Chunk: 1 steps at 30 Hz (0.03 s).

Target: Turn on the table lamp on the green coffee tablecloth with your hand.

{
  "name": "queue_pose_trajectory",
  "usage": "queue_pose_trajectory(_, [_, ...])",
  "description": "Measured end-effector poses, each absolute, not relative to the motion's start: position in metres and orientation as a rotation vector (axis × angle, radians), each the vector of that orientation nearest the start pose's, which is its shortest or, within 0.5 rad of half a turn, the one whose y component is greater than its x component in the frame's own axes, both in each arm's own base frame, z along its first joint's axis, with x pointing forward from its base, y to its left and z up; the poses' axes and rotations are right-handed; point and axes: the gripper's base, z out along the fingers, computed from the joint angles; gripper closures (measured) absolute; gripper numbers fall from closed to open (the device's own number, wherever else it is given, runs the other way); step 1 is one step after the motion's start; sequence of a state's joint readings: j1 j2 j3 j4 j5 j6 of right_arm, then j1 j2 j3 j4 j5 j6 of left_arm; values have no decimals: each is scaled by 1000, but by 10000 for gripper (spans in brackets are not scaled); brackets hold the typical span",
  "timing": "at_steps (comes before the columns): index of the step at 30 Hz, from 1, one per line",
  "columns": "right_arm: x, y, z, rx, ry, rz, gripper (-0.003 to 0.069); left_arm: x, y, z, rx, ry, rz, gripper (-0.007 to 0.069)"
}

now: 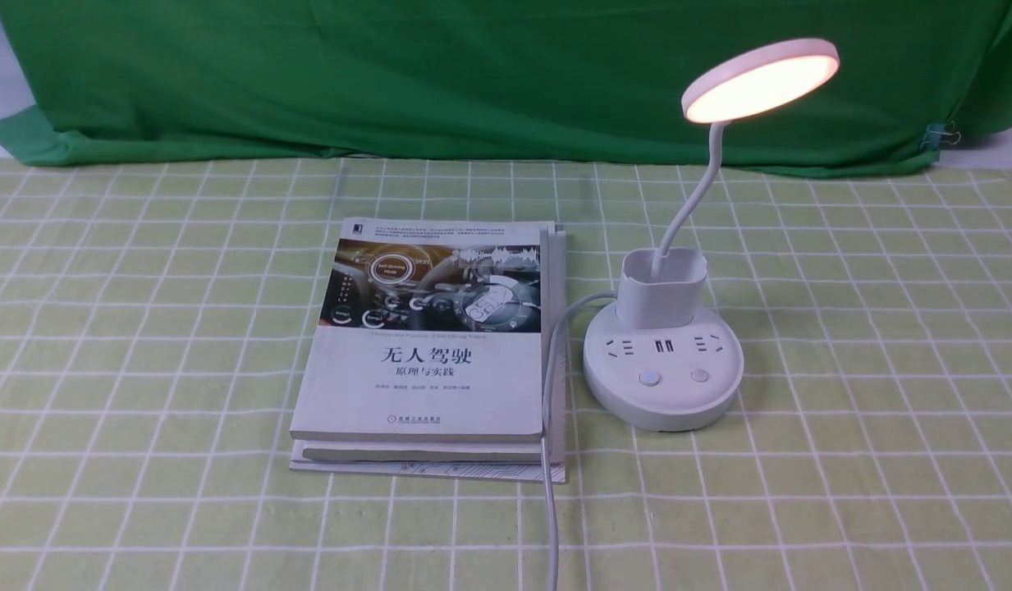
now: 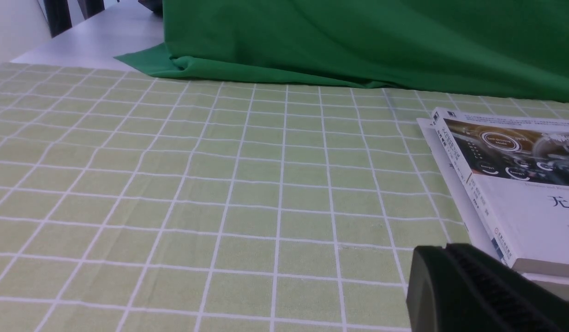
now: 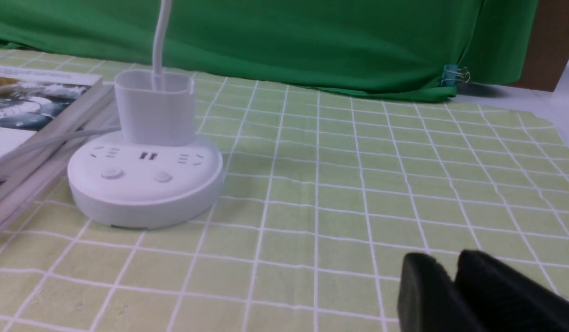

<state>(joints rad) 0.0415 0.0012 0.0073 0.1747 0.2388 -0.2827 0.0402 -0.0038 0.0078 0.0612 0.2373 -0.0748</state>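
Observation:
The white table lamp stands right of centre on the green coffee tablecloth point(image 1: 842, 369). Its disc head point(image 1: 760, 80) glows warm white above the bendy neck, cup holder point(image 1: 661, 287) and round base point(image 1: 663, 394). Two buttons point(image 1: 651, 378) sit on the base front. Neither arm shows in the front view. In the right wrist view the lamp base point(image 3: 146, 184) lies well away from my right gripper point(image 3: 452, 260), whose black fingers are slightly apart and empty. My left gripper point(image 2: 443, 251) is shut and empty, low over the cloth beside the books point(image 2: 519, 203).
A stack of books point(image 1: 432, 353) lies just left of the lamp, with the lamp's grey cable point(image 1: 548, 427) running along its right edge to the front. A dark green backdrop cloth point(image 1: 473, 74) hangs behind, with a clip point(image 1: 936, 135) at its right end.

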Motion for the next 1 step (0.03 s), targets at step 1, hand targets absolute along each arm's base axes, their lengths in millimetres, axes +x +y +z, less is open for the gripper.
queue_pose_trajectory(1, [55,6,189,-163,1720,-17,506,55,4,189,-58,1724,31,622])
